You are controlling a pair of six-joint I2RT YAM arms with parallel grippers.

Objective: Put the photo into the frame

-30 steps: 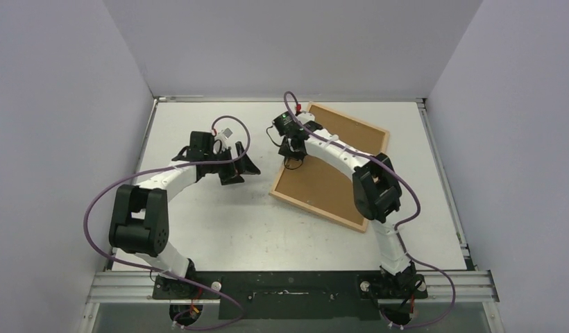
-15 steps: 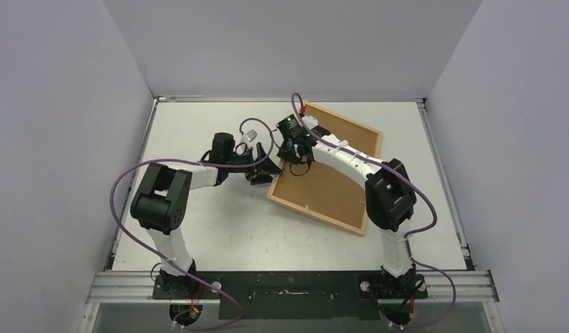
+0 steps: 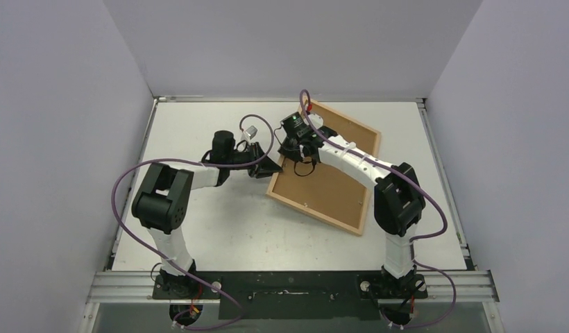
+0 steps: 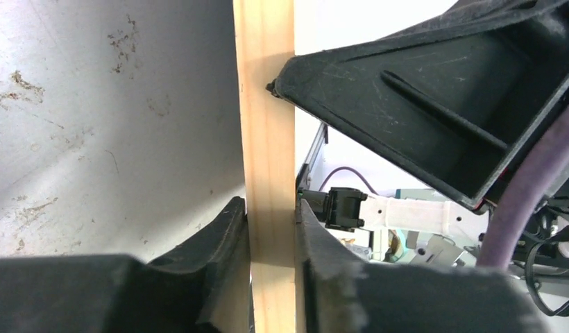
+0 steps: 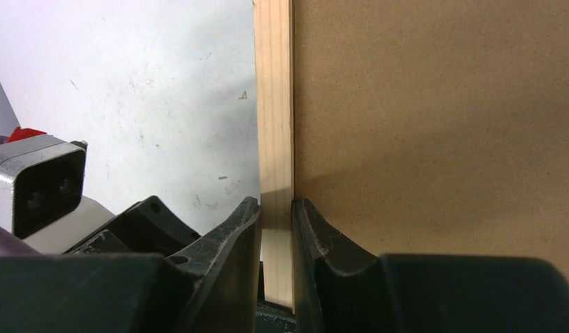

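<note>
The frame (image 3: 316, 214) is held back-up with its left side raised off the table, at the middle right, its brown backing board (image 3: 330, 184) facing the top camera. Both grippers hold its left light-wood rail. My left gripper (image 3: 271, 167) is shut on the rail (image 4: 268, 152), one finger pressed on each side of it (image 4: 271, 229). My right gripper (image 3: 293, 147) is shut on the same rail (image 5: 275, 104) a little farther back, between the table side and the backing board (image 5: 434, 118), its jaws tight on the wood (image 5: 275, 222). The photo is out of view.
White walls close the table (image 3: 219, 229) in on the left, back and right. Purple cables loop over both arms. My left wrist camera (image 5: 39, 184) sits just left of the right gripper. A metal rail (image 3: 289, 284) runs along the near edge.
My left arm swung right to the frame's left rail and its jaws closed on it. My right gripper kept its grip, and the frame shifted and turned slightly.
</note>
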